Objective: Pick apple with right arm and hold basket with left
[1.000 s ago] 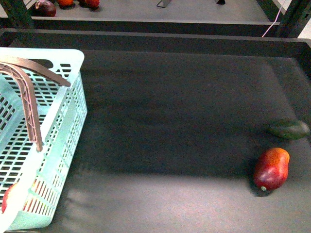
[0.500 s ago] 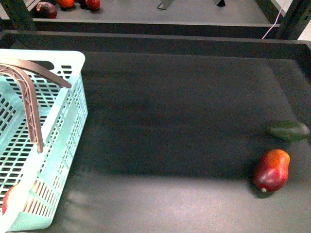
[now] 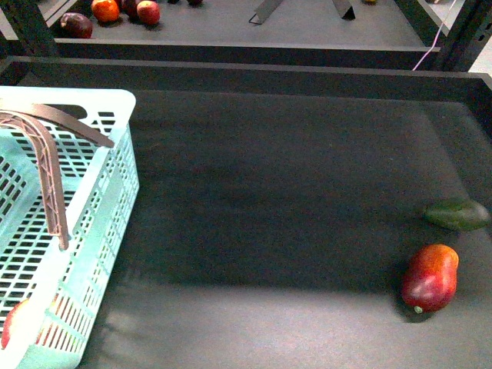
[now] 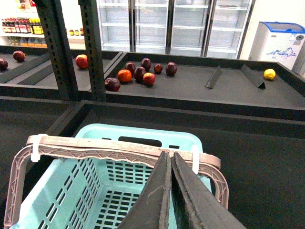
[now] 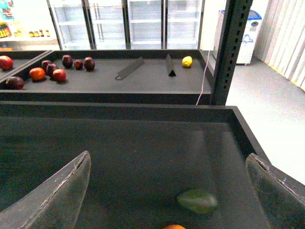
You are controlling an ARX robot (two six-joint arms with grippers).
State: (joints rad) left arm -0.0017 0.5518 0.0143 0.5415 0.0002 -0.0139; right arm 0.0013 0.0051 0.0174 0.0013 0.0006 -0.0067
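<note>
Dark tray (image 3: 292, 192) mid-span bare | basket (image 3: 100, 200) left edge | mango (image 3: 429, 278) right edge

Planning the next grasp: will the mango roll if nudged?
The mango is elongated and lies on its side on a flat mat, so it would probably rock or pivot, not roll far. Its glossy skin looks smooth, so fingers may slip.
</note>
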